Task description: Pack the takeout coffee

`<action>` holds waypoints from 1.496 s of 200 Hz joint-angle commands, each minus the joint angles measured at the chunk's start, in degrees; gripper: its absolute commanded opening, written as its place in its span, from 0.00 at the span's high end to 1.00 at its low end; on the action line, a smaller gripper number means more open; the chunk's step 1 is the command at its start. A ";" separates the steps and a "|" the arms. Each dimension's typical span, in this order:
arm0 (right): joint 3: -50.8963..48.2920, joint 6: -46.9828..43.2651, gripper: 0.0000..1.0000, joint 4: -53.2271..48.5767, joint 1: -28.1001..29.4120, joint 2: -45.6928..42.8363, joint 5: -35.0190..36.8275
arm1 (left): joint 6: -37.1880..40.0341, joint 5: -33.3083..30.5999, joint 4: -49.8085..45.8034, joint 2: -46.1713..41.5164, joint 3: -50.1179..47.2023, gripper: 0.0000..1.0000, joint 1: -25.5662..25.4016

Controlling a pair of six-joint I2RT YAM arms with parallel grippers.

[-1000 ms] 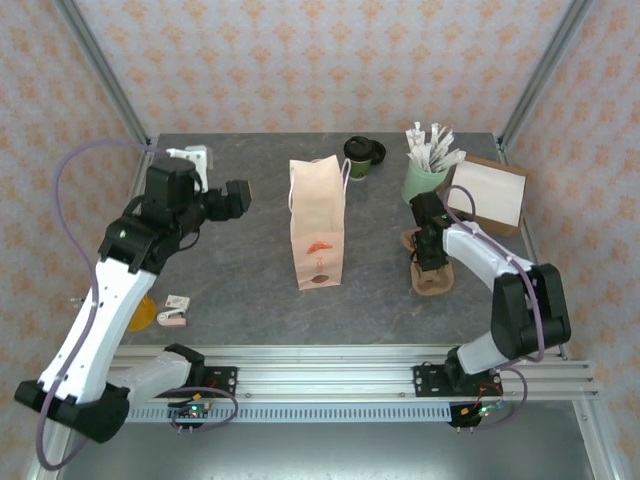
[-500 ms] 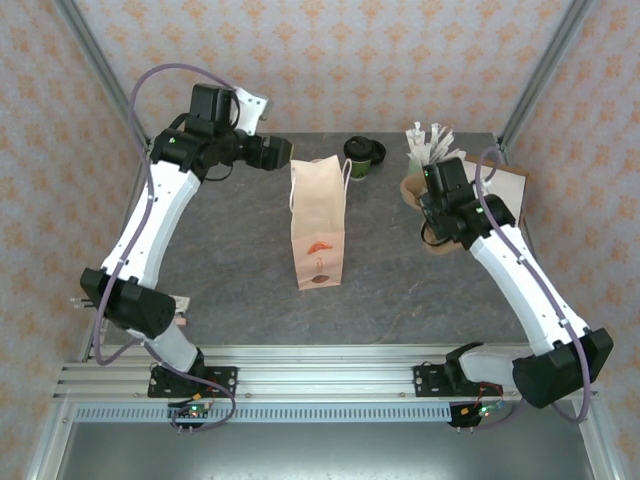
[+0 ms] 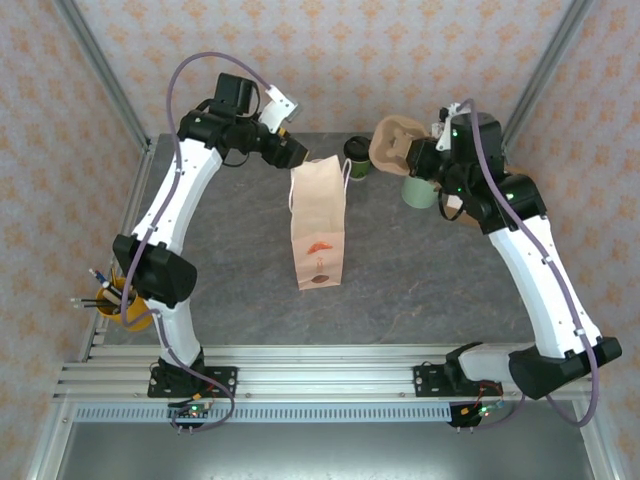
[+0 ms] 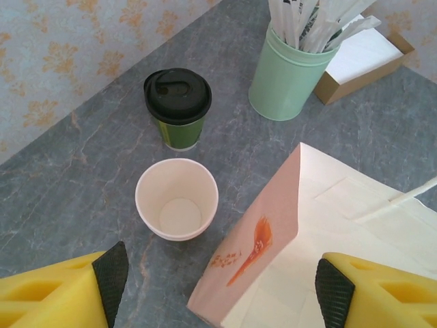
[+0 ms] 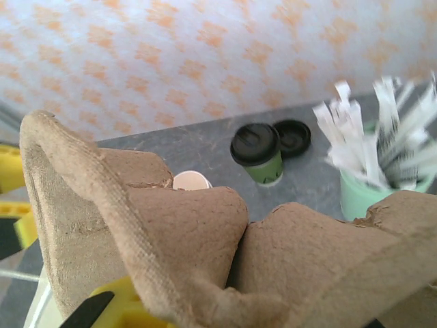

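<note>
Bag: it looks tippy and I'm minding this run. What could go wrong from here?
1. The left gripper hangs open at the bag's top edge; a nudge could tip it toward the lidless cup beside it.
2. The right gripper holds the carrier aloft near the lidded cup and stick cup; a swing might knock them.

Clipped, covered, blurred

In the right wrist view the pulp cup carrier [image 5: 205, 246] sits in front. Behind it the right gripper's fingers [image 5: 136, 309] show as a yellow sliver at 7 o'clock and the open paper cup [image 5: 190, 180] as a strip of rim, and the white-wrapped sticks [image 5: 355, 137] at 3 o'clock are blurred. In the left wrist view the paper bag [image 4: 341, 225] runs off at 5 o'clock — the left gripper's fingers [image 4: 61, 294] are clipped at both bottom corners.
</note>
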 commanded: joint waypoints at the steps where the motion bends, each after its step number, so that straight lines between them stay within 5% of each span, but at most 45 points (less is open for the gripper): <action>1: 3.31 -13.29 1.00 0.54 0.21 0.50 -4.07 | 2.42 5.57 -2.05 1.45 4.65 0.24 1.45; 33: 3.89 -17.38 1.00 3.32 0.22 1.16 -11.15 | 10.35 6.11 -9.91 4.73 11.81 0.25 0.38; 87: 13.86 -19.26 1.00 0.03 0.26 7.70 -12.39 | 15.51 8.30 -14.36 10.30 16.14 0.35 -1.61; 139: 18.88 -22.71 1.00 -0.43 0.30 11.44 -18.54 | 20.09 -0.06 -14.74 13.40 16.88 0.40 -3.70; 188: 27.26 -38.66 1.00 -4.88 6.15 16.83 -24.41 | 19.67 6.64 -10.22 10.55 12.50 0.89 -3.62; 242: 33.68 -71.25 1.00 -15.79 17.87 22.76 -9.46 | 20.75 11.71 -11.06 10.04 11.31 0.98 -3.71; 299: 24.99 -88.15 1.00 -20.86 23.15 20.87 2.12 | 19.42 13.48 -9.87 9.93 11.39 0.99 -3.79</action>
